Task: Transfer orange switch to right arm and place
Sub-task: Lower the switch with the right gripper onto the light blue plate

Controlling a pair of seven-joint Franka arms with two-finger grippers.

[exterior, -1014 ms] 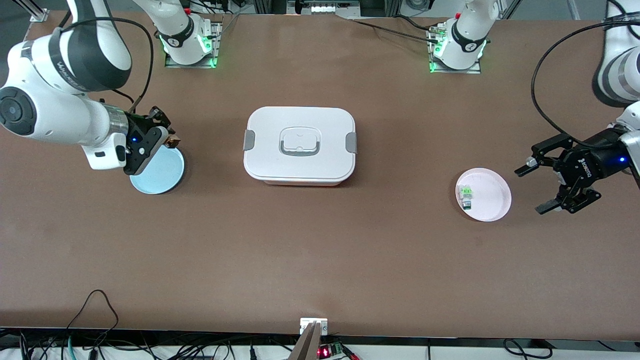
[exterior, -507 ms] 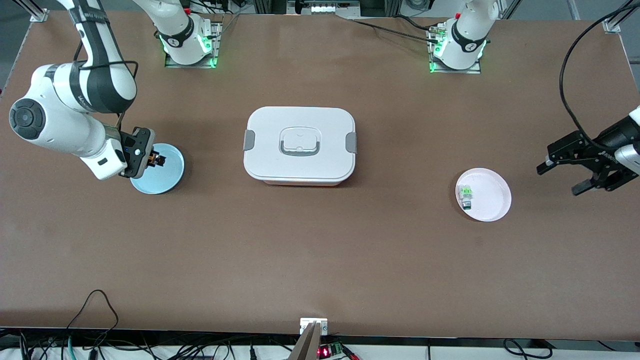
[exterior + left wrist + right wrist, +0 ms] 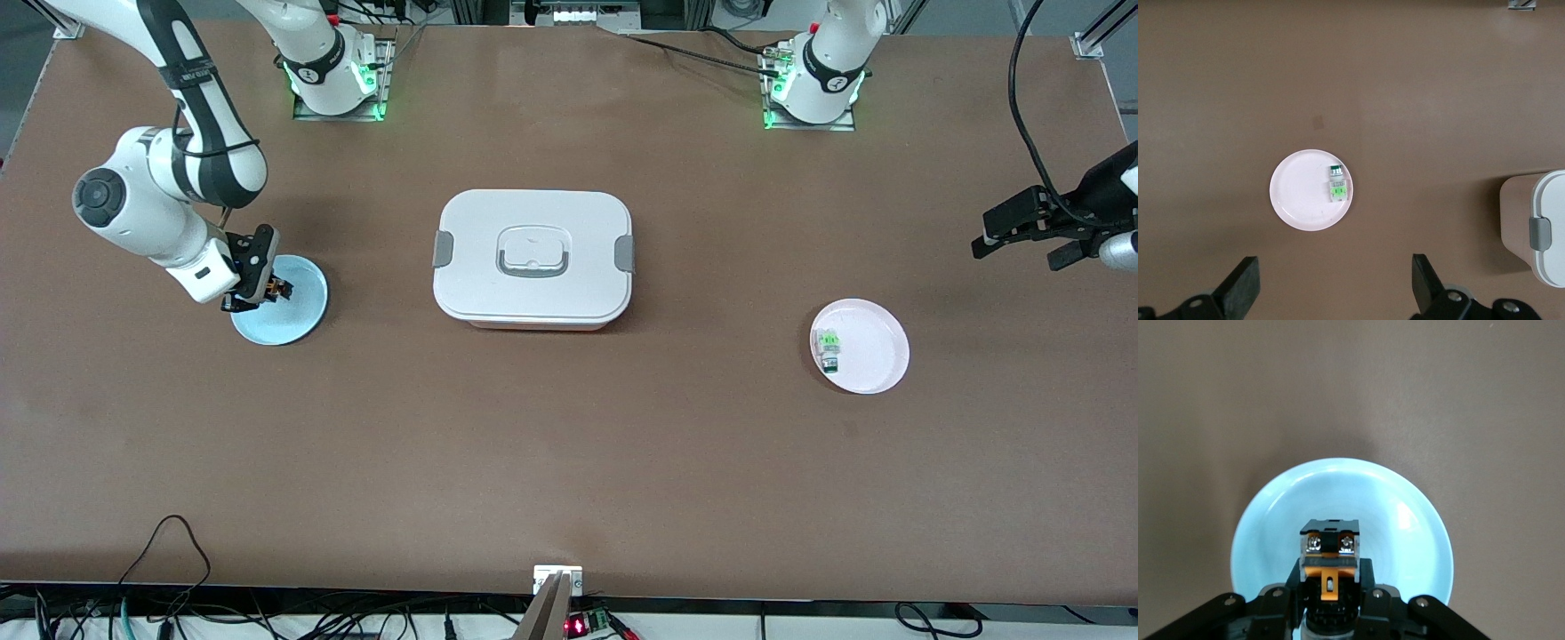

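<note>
The orange switch point(image 3: 279, 288) point(image 3: 1329, 555), a small black block with an orange stripe, sits between the fingers of my right gripper point(image 3: 269, 290) point(image 3: 1329, 579), which is shut on it. The gripper holds it low over the light blue plate point(image 3: 300, 313) point(image 3: 1405, 520) at the right arm's end of the table. Whether the switch touches the plate I cannot tell. My left gripper point(image 3: 1022, 238) point(image 3: 1335, 288) hangs open and empty over the left arm's end of the table, off to the side of the pink plate point(image 3: 880, 351) point(image 3: 1298, 200).
A small piece with a bright green top point(image 3: 829, 343) point(image 3: 1337, 184) lies on the pink plate. A white lidded box point(image 3: 533, 258) point(image 3: 1550, 233) with grey clasps stands mid-table between the two plates.
My right arm has swung down and brought the switch low over the blue plate. My left gripper has drawn back from the pink plate toward the table's end, still open.
</note>
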